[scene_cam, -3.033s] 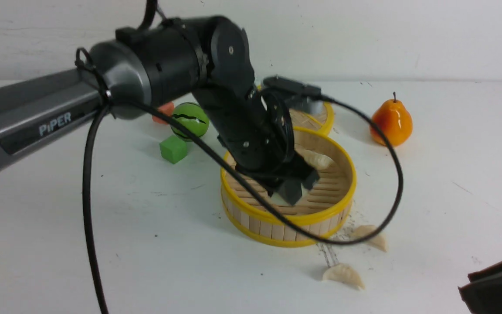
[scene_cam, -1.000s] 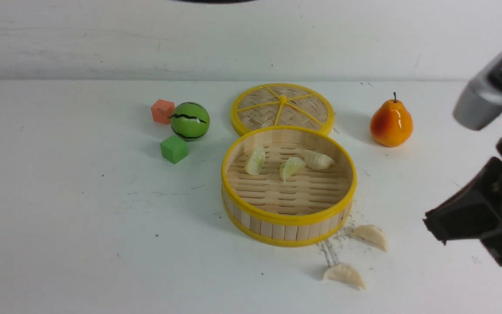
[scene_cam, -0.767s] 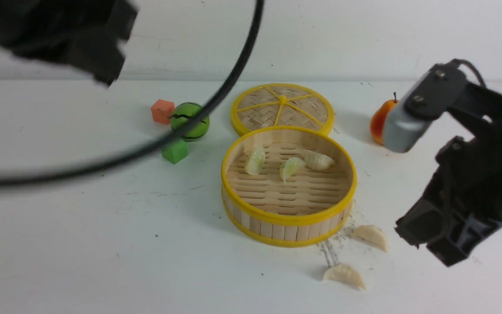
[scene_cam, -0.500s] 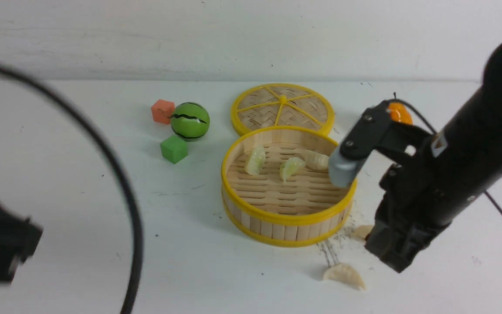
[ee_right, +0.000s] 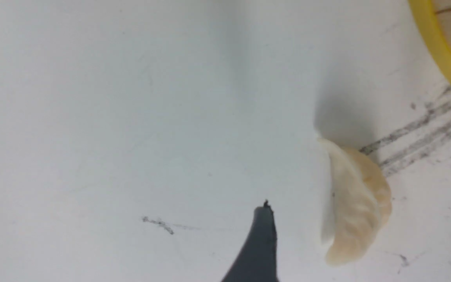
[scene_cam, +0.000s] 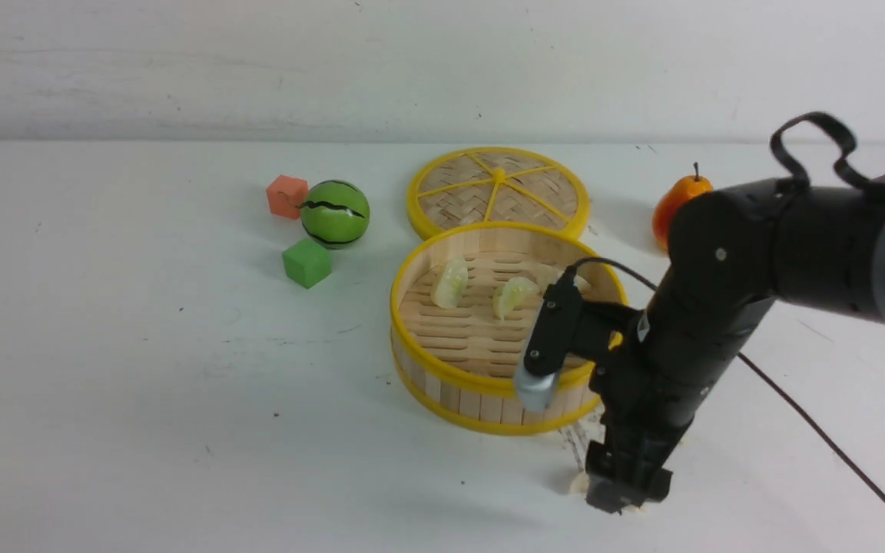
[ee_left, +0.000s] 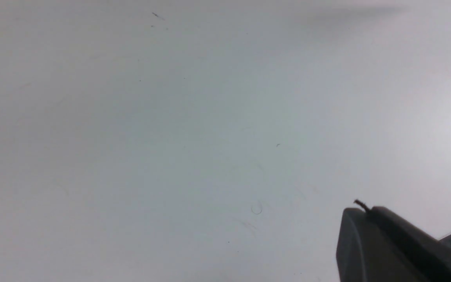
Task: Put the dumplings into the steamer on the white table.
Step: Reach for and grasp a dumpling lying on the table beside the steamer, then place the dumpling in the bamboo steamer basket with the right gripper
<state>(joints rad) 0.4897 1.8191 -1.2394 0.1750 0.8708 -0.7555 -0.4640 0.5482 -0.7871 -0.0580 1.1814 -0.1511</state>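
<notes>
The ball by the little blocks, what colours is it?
The toy watermelon is green with a jagged black stripe; the front view shows it best.

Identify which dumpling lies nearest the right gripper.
The cream dumpling on the white table, between the open jaws of the right gripper; the pale-green dumplings lie inside the steamer.

woven lid [scene_cam: 498, 188], pear [scene_cam: 679, 206], watermelon ball [scene_cam: 335, 213], green cube [scene_cam: 306, 263], orange cube [scene_cam: 286, 196]
</notes>
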